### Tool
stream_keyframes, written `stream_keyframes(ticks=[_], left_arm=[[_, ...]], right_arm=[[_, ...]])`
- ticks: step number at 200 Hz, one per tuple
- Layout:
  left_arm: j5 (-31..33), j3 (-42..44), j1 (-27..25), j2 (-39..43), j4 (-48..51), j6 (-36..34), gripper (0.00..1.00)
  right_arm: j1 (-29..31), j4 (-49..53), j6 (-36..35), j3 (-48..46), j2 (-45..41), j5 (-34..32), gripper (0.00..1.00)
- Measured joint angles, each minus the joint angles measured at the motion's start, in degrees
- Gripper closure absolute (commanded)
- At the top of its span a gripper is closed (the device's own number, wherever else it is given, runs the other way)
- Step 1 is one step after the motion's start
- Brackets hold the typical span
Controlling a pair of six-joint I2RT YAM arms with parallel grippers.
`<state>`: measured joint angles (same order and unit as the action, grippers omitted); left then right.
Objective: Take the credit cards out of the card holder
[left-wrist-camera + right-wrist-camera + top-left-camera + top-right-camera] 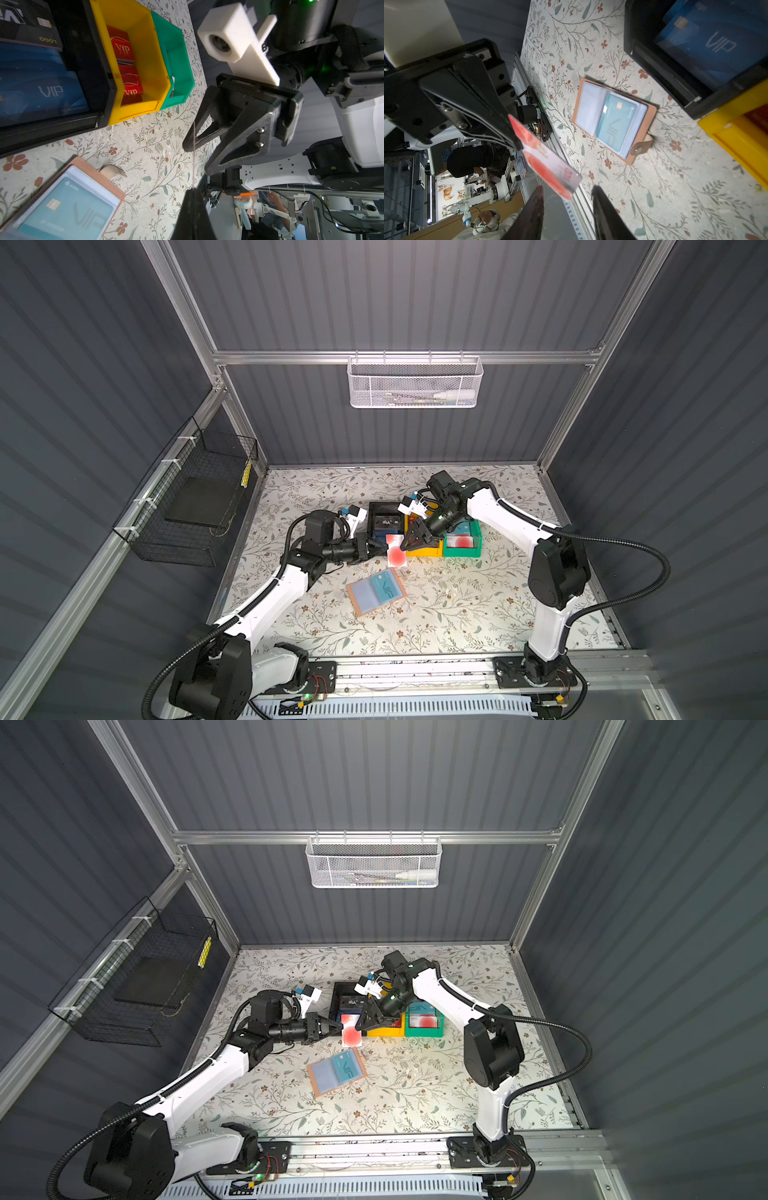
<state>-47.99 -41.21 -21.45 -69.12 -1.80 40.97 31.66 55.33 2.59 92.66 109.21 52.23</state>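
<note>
the left gripper [385, 549] is clamped on one long edge of a thin white plastic card with a red disc, the white-and-red card [395, 555], and holds it in the air above the floral-patterned table [457, 605], just in front of the bins. in the right wrist view the card [548, 160] juts out of the left gripper [517, 143] at a slant. its free end lies at the mouth of the right gripper [568, 207], whose two fingers [536, 207] stand apart. whether either finger touches the card cannot be told. in the left wrist view the card shows edge-on as a thin line [194, 158] running from the closed left claw to the spread fingers of the right gripper [199, 155].

the tan leather-like folding card holder [362, 594] lies open and flat on the table, nearer the robot's base than the held card and apart from both grippers. a teal card [614, 120] with "vip" lettering sits inside a clear sleeve on one page; the other page's sleeve looks bare.

behind the held card three plastic bins stand side by side, touching: a black bin [91, 62] with blue cards [41, 93], a yellow bin [153, 62] with red cards [121, 47], and a green bin [477, 547] with white-and-red cards in it.
</note>
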Motion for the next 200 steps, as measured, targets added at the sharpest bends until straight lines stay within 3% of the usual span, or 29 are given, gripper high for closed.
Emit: stream_keyframes(ticks=[64,138,200], left_arm=[[1.2,0.0,0.0,0.2,-3.8,2.2,1.00],[4.3,1.5,0.2,0.2,-4.9,3.2,1.00],[7.5,1.6,-0.1,3.1,2.4,0.5,0.90]], right_arm=[[-0.1,-5.5,1.6,-4.8,-0.1,7.8,0.71],[-0.2,-10.5,4.5,-6.6,-1.2,15.2,1.00],[-0.3,-5.6,0.9,-5.0,-0.9,15.5,1.00]])
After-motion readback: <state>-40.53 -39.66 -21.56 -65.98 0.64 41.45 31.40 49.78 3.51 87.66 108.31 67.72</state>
